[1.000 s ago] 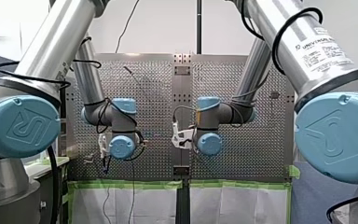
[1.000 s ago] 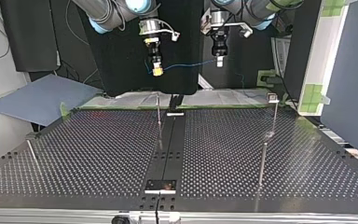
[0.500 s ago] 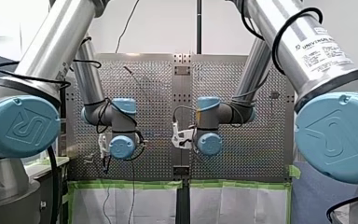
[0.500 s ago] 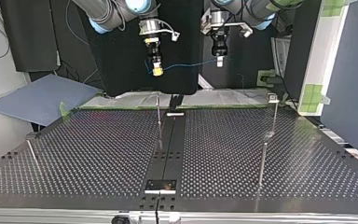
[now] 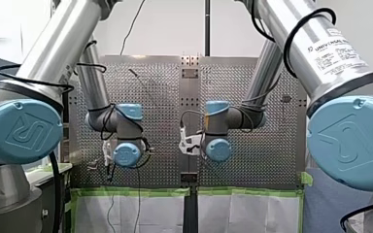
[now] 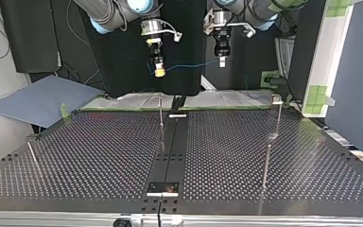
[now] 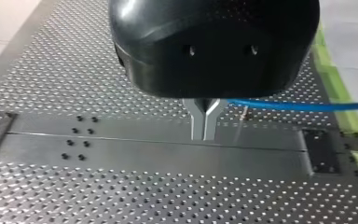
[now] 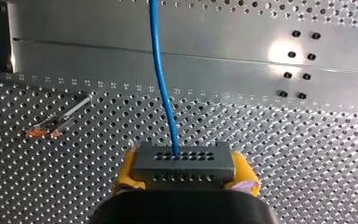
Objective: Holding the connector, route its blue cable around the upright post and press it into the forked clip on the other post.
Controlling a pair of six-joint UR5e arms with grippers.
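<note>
Across the top view the table (image 6: 99, 156) offers wide open room over its near half and toward both near corners. A thin upright post (image 6: 160, 111) stands close to the far edge, just beside the dark middle strip (image 6: 170, 151). The post carrying the forked clip (image 6: 276, 100) stands toward that view's right edge, and a short pin (image 6: 32, 153) stands near the left edge.

Both grippers hang high over the far edge, well apart from every post. My right gripper (image 6: 159, 72) points straight down, its yellow pads (image 8: 127, 170) clamped on the grey connector (image 8: 184, 163). The blue cable (image 6: 189, 66) runs from the connector across to my left gripper (image 6: 222, 61), with little sag. In the left wrist view that gripper's metal fingers (image 7: 198, 122) are pinched together, and the cable comes out sideways from between them.

In the front view my left arm (image 5: 53, 53) and my right arm (image 5: 315, 43) reach out from the side edges, with their wrists turned in toward the middle.
</note>
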